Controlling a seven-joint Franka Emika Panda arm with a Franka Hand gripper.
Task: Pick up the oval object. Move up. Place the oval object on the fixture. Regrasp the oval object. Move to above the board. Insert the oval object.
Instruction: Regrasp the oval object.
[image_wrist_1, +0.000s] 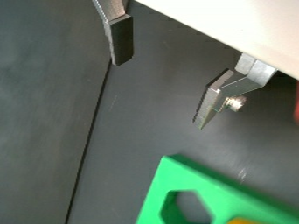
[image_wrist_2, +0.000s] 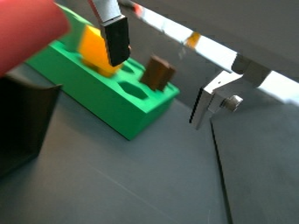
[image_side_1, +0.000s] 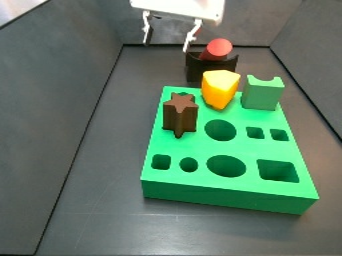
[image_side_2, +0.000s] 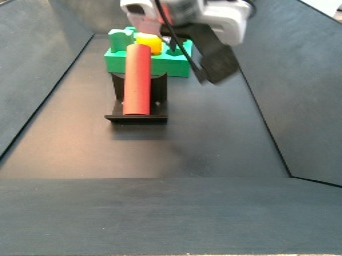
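The oval object (image_side_2: 138, 75), a salmon-red rod, leans in the dark fixture (image_side_2: 135, 112) in front of the green board (image_side_2: 175, 66). In a side view only its round end (image_side_1: 217, 46) shows above the fixture (image_side_1: 203, 68), behind the board (image_side_1: 227, 150). My gripper (image_side_1: 168, 42) hangs open beside the rod, above the floor, and touches nothing. In both wrist views the gripper (image_wrist_1: 163, 74) (image_wrist_2: 158, 92) has nothing between its fingers. The rod (image_wrist_2: 30, 35) is a blurred red mass off to one side, over the fixture (image_wrist_2: 21, 122).
A dark brown star peg (image_side_1: 178, 112) and a yellow wedge (image_side_1: 221, 90) stand in the board. A light green notched block (image_side_1: 263, 93) sits at the board's far corner. Grey walls close in the floor on both sides.
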